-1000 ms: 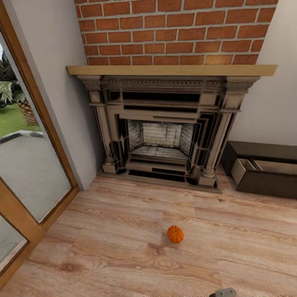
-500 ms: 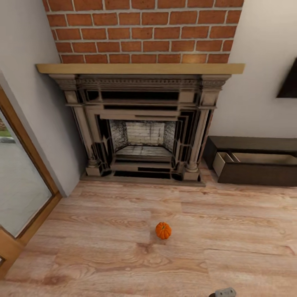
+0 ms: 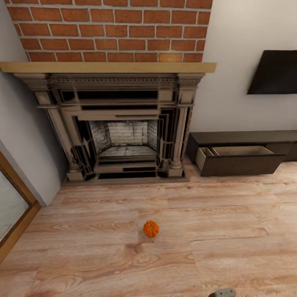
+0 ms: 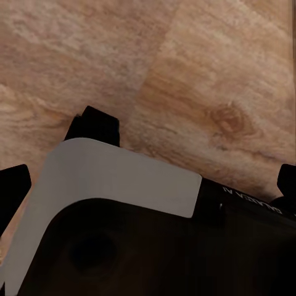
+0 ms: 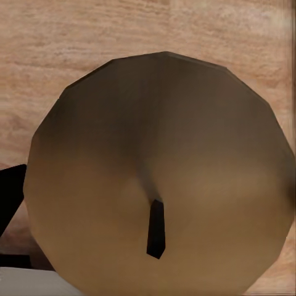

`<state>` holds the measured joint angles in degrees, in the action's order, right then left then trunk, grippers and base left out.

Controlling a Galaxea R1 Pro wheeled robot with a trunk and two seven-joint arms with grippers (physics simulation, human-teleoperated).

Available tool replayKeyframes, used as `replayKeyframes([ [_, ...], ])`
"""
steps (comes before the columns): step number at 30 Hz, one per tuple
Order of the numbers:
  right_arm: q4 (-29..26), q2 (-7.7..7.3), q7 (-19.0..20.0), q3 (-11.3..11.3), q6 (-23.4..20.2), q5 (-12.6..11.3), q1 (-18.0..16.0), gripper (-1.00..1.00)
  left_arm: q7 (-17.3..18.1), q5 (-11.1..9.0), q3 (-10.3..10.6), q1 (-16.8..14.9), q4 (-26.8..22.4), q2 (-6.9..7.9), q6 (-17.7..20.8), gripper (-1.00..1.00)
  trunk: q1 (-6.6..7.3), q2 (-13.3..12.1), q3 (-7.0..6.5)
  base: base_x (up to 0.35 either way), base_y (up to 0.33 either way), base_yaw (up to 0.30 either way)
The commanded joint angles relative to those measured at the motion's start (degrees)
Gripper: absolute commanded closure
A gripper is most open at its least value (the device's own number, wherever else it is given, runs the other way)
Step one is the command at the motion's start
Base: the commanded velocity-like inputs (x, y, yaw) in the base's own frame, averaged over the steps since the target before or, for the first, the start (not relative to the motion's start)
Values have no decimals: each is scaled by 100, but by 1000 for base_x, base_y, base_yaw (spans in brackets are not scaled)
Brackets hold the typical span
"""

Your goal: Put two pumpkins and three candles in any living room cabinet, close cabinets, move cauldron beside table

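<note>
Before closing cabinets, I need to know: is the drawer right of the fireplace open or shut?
Open. The drawer juts forward from the cabinet, its pale interior exposed.

Open wood floor (image 3: 214, 231) lay ahead of the right end effector (image 3: 222, 293), broken by one pumpkin (image 3: 151, 228) sitting forward and to its left. Farther ahead, the fireplace (image 3: 119, 123) blocked the wall. Forward and to the right, the cabinet (image 3: 243, 152) had one drawer (image 3: 239, 159) pulled out, its pale interior unobstructed from above.
</note>
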<state>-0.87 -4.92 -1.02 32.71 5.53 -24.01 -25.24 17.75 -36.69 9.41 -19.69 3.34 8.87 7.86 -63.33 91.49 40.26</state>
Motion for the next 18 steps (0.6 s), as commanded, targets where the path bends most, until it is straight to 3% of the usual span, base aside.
replayKeyframes([
  [1,0,0,-4,-1,1,-10,0,100,0,0,0,0,0,0,-1,-100,0,0,0,0,0,-274],
  [18,8,1,-4,-1,10,-12,2,100,0,-5,0,0,0,6,-2,-100,0,0,1,0,0,-280],
])
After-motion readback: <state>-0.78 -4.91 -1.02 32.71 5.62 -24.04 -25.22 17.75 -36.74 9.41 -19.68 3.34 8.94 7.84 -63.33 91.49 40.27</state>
